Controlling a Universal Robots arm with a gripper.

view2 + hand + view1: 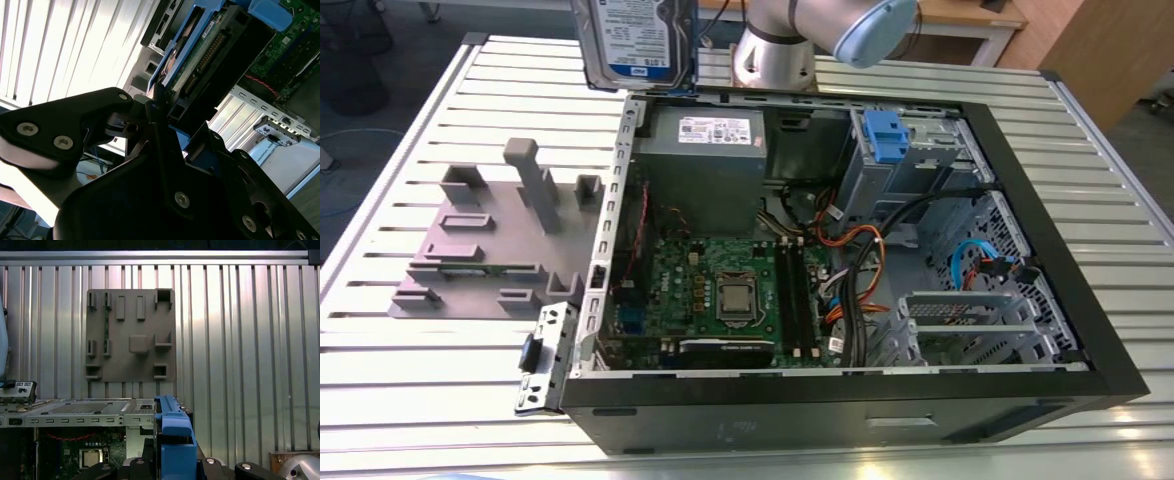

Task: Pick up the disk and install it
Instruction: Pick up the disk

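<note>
The disk [638, 40] hangs upright in the air above the back left corner of the open computer case [1067, 330], its white-and-blue label facing the exterior view. In the second wrist view my gripper [165, 125] is shut on the disk [200, 55]; its black fingers [100, 115] clamp the blue rail and the green circuit side shows. In the first wrist view the disk's blue rail [175, 435] stands edge-on between the gripper's jaws, above the case's edge. The arm [827, 30] reaches in from the back.
A grey slotted holder [494, 240] lies on the slatted metal table [427, 370], at the exterior view's left of the case. Inside the case are a motherboard [720, 290], cables, and a grey drive bay [921, 150] with a blue bracket [885, 135].
</note>
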